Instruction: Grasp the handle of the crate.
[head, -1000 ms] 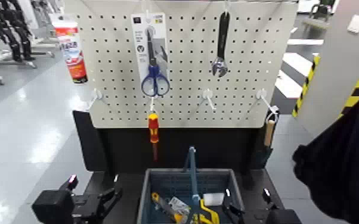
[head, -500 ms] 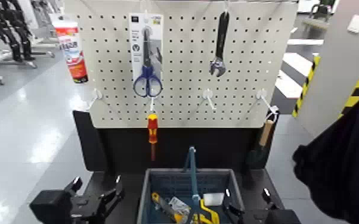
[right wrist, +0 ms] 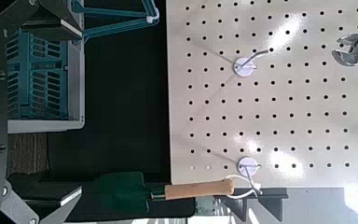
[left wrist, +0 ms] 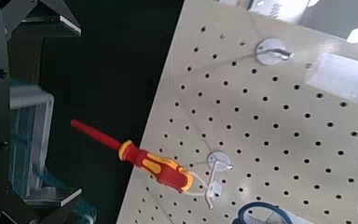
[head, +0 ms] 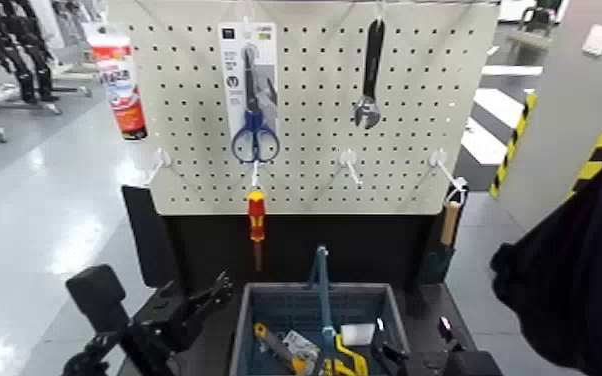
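Observation:
The grey-blue crate (head: pixel 265 310) stands low in the middle of the head view, under the white pegboard (head: pixel 415 150). Its thin handle (head: pixel 320 285) arches upright over its middle. My left gripper (head: pixel 213 292) is open, raised just left of the crate's far left corner, apart from the handle. My right gripper (head: pixel 410 350) is open, low at the crate's right side. The left wrist view shows the left gripper (left wrist: pixel 75 112) with a crate corner (left wrist: pixel 33 131). The right wrist view shows the right gripper (right wrist: pixel 70 107), the crate (right wrist: pixel 42 75) and the handle (right wrist: pixel 121 23).
A red-and-yellow screwdriver (head: pixel 256 220) hangs just above the crate. Scissors in a pack (head: pixel 253 100), a wrench (head: pixel 369 75), a tube (head: pixel 120 85) and a wooden-handled tool (head: pixel 450 225) hang on the pegboard. Tools lie inside the crate. A dark garment (head: pixel 575 270) fills the right.
My left arm has turned and swung toward the crate's left corner. The scissors pack has swung slightly. The right arm has not moved.

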You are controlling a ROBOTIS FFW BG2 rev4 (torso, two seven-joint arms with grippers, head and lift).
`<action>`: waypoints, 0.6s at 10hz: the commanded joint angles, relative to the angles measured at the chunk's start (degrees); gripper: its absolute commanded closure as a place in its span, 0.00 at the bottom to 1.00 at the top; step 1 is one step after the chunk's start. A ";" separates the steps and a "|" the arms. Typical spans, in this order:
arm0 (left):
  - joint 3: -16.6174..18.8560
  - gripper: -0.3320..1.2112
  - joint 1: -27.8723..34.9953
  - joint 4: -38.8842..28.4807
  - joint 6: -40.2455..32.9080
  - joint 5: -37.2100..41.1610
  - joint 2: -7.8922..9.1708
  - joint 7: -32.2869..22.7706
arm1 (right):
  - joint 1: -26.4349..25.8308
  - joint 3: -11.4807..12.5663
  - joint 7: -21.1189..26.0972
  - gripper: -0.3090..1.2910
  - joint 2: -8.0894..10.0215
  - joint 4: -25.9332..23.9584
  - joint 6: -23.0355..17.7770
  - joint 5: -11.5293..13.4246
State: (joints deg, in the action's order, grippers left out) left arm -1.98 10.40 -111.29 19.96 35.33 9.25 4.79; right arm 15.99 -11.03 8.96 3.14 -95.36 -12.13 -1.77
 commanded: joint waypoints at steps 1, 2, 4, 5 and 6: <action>0.05 0.28 -4.42 1.16 9.57 13.89 1.83 0.84 | 0.00 -0.13 0.00 0.28 -0.06 0.08 0.00 -0.25; -0.21 0.28 -5.65 2.74 11.24 18.90 1.91 0.84 | 0.00 -0.13 0.00 0.28 -0.06 0.08 -0.09 -0.34; -1.27 0.28 -8.99 7.57 15.54 29.88 2.62 1.89 | 0.00 -0.13 0.00 0.28 -0.15 0.17 -0.18 -0.52; -1.88 0.29 -10.66 10.21 17.57 34.28 2.97 3.56 | 0.00 -0.13 0.00 0.28 -0.15 0.17 -0.26 -0.52; -2.06 0.29 -12.51 12.94 20.82 38.67 3.32 4.26 | 0.00 -0.13 0.00 0.28 -0.24 0.26 -0.35 -0.61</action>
State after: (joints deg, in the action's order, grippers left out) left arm -3.93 -0.94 -100.10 38.66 71.00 12.34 9.13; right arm 15.99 -11.16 8.97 2.96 -95.11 -12.43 -2.32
